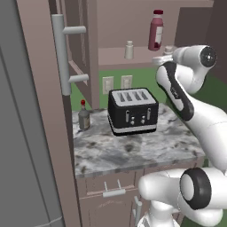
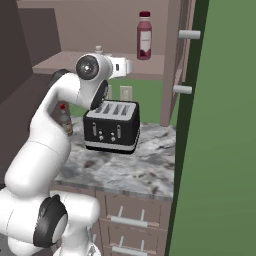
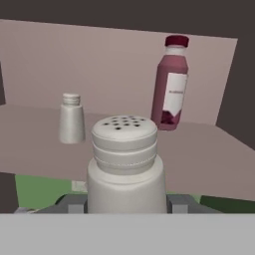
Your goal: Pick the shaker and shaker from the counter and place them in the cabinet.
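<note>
- We are looking over a grey marbled counter (image 1: 133, 150) below a mauve-brown cabinet (image 1: 91, 53) with its door swung open; green wall behind
- We are counting two shakers, two bottles, one toaster (image 1: 132, 111)
- One shaker (image 3: 71, 119) is standing upright on the shelf, at ten o'clock of the held shaker (image 3: 125, 164); the maroon bottle (image 3: 171, 82) at one o'clock
- Our gripper (image 3: 125, 204) is clamping the second shaker, long axis vertical, cap up, at the shelf's front edge
</note>
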